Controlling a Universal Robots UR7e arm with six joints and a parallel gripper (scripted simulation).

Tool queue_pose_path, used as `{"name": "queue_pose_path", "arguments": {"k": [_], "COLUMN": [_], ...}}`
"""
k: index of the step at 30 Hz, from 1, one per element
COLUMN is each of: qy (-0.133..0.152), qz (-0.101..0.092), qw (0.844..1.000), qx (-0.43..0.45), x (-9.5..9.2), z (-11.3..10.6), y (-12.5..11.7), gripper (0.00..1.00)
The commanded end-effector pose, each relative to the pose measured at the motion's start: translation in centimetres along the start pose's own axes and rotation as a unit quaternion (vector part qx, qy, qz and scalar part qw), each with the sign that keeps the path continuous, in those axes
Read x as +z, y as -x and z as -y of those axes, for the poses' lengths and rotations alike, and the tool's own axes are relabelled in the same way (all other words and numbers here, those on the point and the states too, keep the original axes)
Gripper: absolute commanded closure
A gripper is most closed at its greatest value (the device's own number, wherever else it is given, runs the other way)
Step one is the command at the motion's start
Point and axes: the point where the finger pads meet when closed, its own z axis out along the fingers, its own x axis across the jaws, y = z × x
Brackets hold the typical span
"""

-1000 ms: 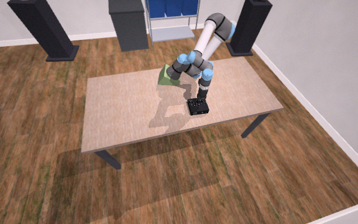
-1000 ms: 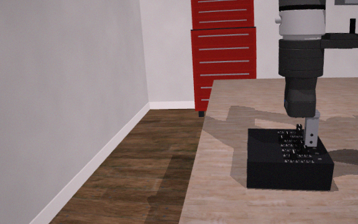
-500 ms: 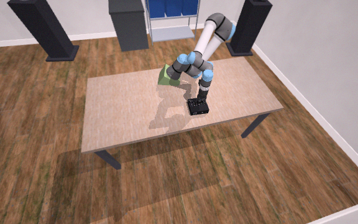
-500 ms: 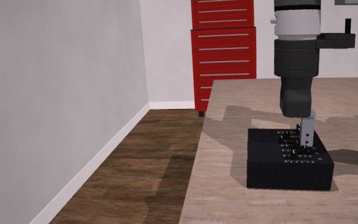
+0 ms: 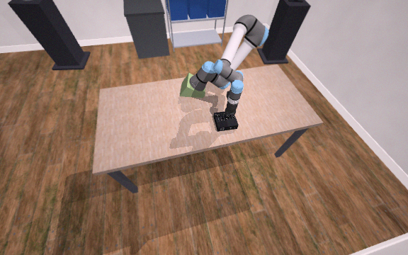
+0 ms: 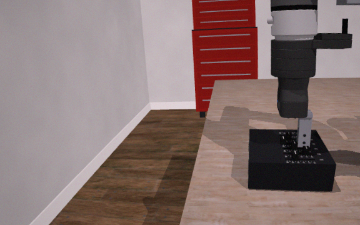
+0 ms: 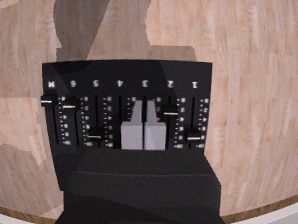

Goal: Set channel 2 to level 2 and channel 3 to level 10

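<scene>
One lighting desk (image 7: 127, 72) — seven faders, one hand (image 7: 143, 129) — fingers together, empty

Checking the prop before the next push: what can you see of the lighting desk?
The lighting desk is a low, matte black box standing flat on the wooden table, near its edge. Its top carries a row of numbered fader channels with white scale marks; the caps sit at differing heights. The gripper, fingers shut together, is down on the middle channels. Exact levels are unreadable.

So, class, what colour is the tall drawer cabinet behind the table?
Red, with silver handles; the drawer cabinet shows best in the exterior view.
</scene>
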Motion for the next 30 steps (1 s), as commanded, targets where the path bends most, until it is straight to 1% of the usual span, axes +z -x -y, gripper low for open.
{"name": "queue_pose_path", "arguments": {"k": [1,30], "qy": [0.001,0.001], "qz": [0.000,0.000], "qw": [1.000,1.000], "qx": [0.000,0.000], "x": [0.0,0.0], "z": [-0.4,-1.5], "y": [0.0,0.0], "gripper": [1.00,1.00]}}
